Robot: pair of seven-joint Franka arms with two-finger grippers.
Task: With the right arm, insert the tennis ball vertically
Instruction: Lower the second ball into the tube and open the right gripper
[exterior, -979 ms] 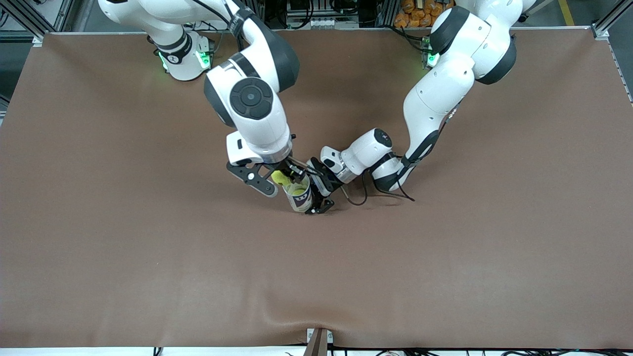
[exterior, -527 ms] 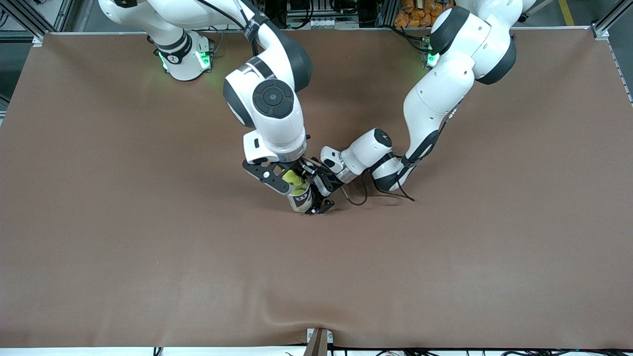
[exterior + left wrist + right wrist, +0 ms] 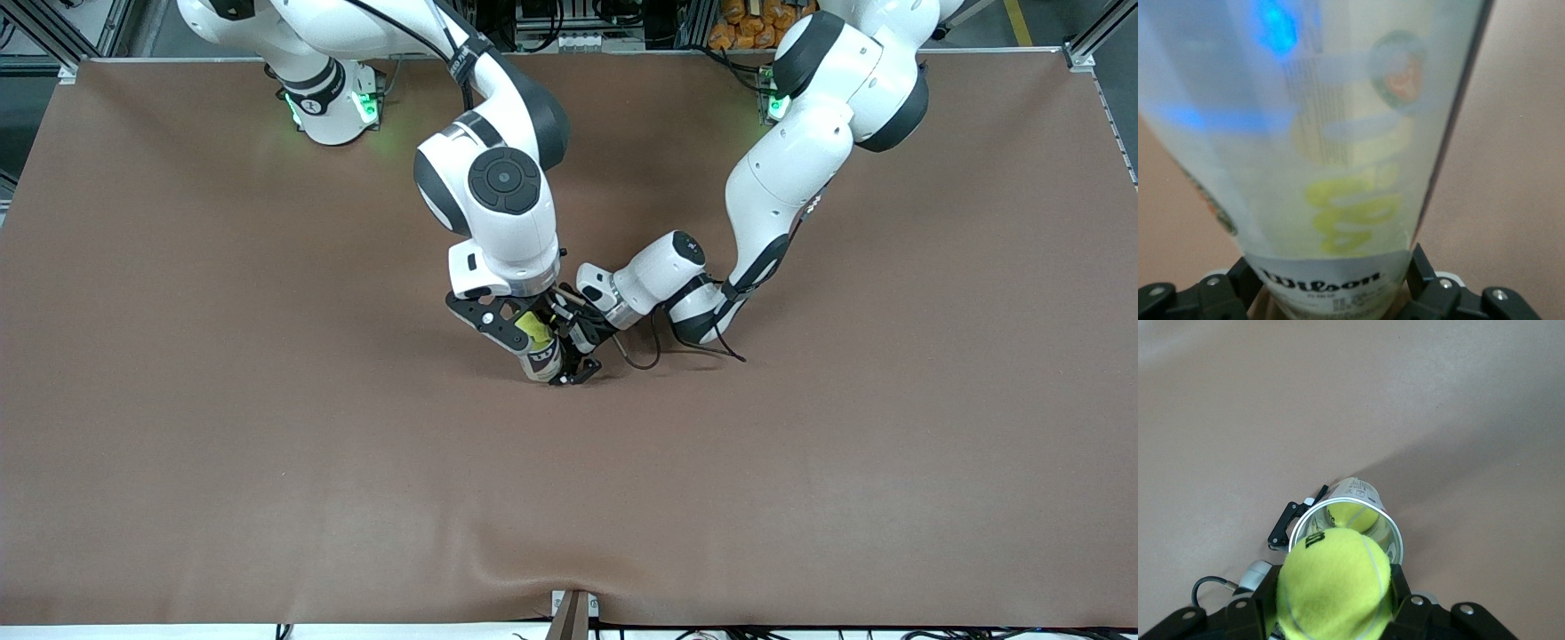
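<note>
**Operator:** I'm holding the tennis ball [image 3: 1333, 582] just above the open mouth of the clear can [image 3: 1350, 527], which is my landmark here. The ball is overlapping the rim on one edge, not yet inside, and I'm seeing a second ball [image 3: 1353, 513] already sitting down in the can.

**Observer:** Why is the can standing like that?

**Operator:** The can is standing upright on the table [image 3: 267, 444], a little tilted, so the ball can drop straight down. The left end effector [image 3: 573, 356] is bracing it low on the wall; its fingers [image 3: 1421, 270] are set almost fully apart, one on each flank of the can near the label band, loosely around it so it is not tipping when I press in.

**Observer:** And yours?

**Operator:** The right end effector [image 3: 1333, 600] is hanging over the can mouth, its fingers pinching the ball from both sides. I'm judging the next move needs the ball centred over the rim before lowering and letting go.
</note>
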